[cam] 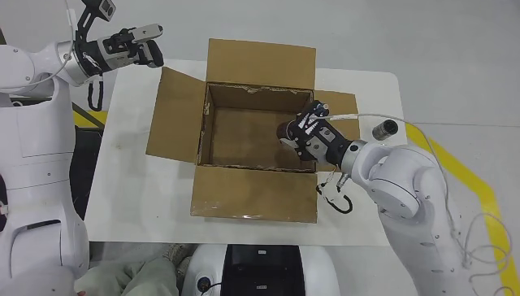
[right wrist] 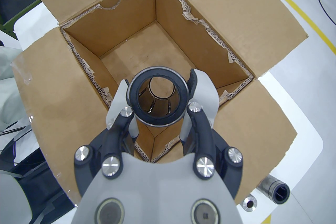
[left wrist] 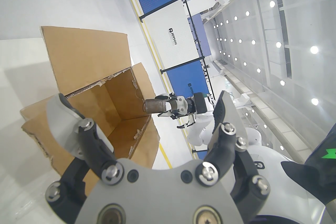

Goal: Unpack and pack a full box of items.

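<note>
- The fingers point(right wrist: 207, 93) of the right gripper point(right wrist: 157, 80) pinch a hollow metal cylinder point(right wrist: 158, 117) by its sides, above the box's opening near its right wall.
- The left gripper point(left wrist: 139, 99) hangs beyond the table's far left corner, its fingers spread wide and holding nothing.
- The white table point(cam: 138, 190) carries the box.
- The cardboard box point(cam: 252, 194) sits mid-table with all four flaps folded outward.
- A second cylinder point(cam: 385, 128) lies on the table just beside the right flap.
- A small metal ring point(right wrist: 249, 204) rests near it.
</note>
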Robot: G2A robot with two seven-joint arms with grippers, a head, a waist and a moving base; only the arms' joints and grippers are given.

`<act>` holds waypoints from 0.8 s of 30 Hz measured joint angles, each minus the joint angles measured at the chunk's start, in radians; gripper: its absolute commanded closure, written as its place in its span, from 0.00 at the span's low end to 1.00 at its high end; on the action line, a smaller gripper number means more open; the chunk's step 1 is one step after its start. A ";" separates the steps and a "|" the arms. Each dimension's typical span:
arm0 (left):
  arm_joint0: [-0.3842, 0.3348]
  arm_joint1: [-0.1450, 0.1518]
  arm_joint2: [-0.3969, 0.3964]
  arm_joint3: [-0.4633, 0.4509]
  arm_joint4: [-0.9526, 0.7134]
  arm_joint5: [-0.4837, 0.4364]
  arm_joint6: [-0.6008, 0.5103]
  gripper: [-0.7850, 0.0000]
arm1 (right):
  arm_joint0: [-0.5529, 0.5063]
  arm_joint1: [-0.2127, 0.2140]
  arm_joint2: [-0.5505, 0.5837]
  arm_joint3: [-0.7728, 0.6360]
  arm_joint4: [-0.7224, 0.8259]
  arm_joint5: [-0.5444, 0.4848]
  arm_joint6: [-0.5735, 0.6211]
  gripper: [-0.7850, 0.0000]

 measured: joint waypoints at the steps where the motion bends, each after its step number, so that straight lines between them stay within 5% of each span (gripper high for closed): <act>1: 0.000 0.000 0.000 0.000 0.000 0.000 0.000 0.00 | 0.000 0.000 0.000 0.000 0.000 0.000 0.000 1.00; 16: 0.000 0.000 0.000 0.000 0.000 0.000 0.000 0.00 | -0.032 0.007 0.018 -0.011 -0.022 0.009 -0.028 1.00; 24: 0.000 0.000 0.000 0.000 0.000 0.000 0.000 0.00 | -0.160 0.033 0.181 -0.143 0.036 0.007 -0.001 1.00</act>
